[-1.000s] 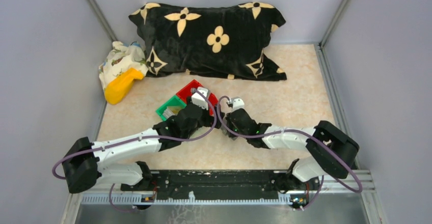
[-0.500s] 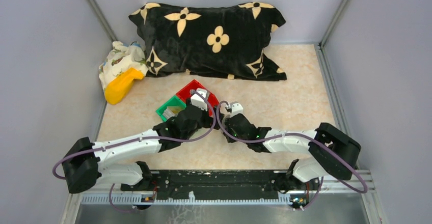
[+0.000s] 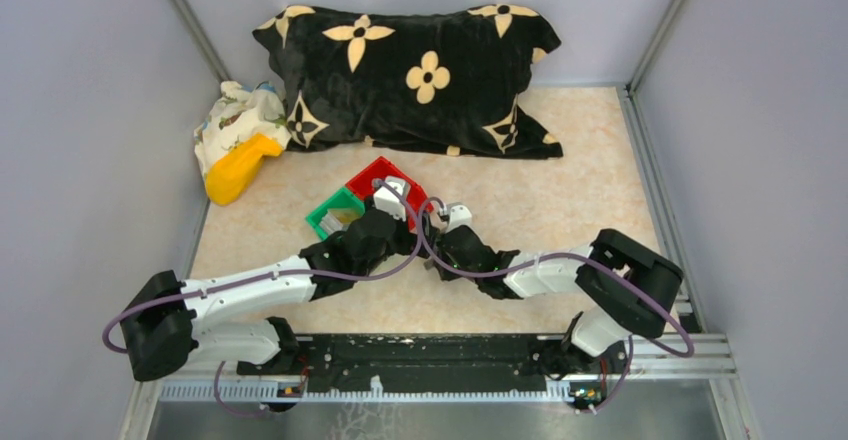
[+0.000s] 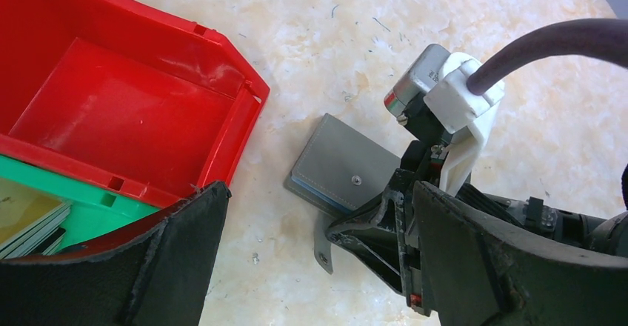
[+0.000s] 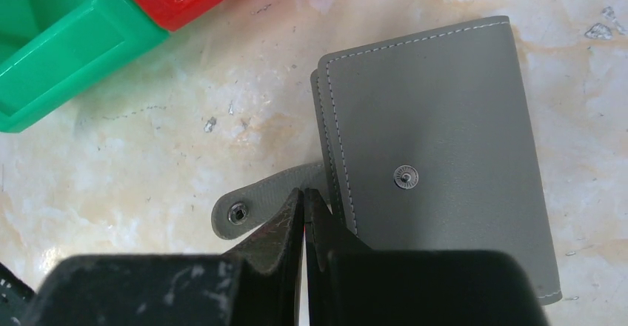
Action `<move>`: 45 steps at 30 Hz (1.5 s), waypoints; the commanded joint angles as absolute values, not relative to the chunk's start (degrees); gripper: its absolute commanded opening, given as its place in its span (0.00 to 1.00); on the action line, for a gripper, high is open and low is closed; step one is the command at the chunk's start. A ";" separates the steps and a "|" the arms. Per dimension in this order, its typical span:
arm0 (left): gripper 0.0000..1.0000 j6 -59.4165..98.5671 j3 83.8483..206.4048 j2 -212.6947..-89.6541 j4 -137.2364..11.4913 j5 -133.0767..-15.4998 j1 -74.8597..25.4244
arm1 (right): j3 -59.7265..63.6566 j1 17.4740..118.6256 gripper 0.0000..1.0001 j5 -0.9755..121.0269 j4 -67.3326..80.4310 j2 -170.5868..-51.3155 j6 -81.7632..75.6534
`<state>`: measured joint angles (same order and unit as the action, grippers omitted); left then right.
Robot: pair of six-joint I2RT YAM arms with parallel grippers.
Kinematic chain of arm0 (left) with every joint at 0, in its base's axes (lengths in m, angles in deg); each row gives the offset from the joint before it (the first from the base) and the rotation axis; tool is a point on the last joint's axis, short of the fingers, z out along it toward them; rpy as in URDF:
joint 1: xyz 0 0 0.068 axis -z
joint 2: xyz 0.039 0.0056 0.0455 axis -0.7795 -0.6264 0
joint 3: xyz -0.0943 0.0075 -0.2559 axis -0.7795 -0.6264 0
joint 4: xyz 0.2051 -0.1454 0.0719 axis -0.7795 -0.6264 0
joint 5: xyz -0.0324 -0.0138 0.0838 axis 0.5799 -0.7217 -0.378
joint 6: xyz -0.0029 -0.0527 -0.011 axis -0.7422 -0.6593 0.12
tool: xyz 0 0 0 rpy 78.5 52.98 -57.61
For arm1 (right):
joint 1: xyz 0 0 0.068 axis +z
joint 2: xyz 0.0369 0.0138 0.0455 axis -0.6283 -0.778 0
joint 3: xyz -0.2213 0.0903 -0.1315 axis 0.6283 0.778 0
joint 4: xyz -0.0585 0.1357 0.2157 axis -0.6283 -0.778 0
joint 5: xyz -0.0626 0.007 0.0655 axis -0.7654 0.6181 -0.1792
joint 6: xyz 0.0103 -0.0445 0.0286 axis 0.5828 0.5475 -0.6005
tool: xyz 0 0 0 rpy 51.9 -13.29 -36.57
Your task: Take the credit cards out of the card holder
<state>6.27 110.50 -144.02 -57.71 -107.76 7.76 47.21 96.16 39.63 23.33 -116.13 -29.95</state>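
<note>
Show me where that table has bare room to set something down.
Widest bare patch: beige marbled tabletop between black flowered pillow, right wall and right arm. Smaller one: between yellow plastic object, green plastic bin and left arm. Crowded centre: red plastic bin, grey folding card holder, left gripper, right gripper.

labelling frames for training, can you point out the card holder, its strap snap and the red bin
card holder (image 5: 452, 118), right wrist view, flat grey outer face
strap snap (image 5: 237, 212), right wrist view, metal stud at strap end
red bin (image 4: 118, 115), left wrist view, bare floor inside
</note>
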 commanded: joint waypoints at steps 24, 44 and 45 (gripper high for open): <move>1.00 -1.26 113.30 -148.08 -54.58 -104.56 7.49 | 34.66 93.25 0.33 29.48 7.96 -99.66 -19.08; 1.00 -2.85 105.36 -139.99 -54.00 -106.44 7.49 | 37.45 94.89 0.69 25.36 2.33 -105.55 -7.94; 1.00 -2.67 105.51 -139.94 -54.13 -106.64 7.49 | 37.36 95.00 0.69 24.65 2.00 -106.01 -7.95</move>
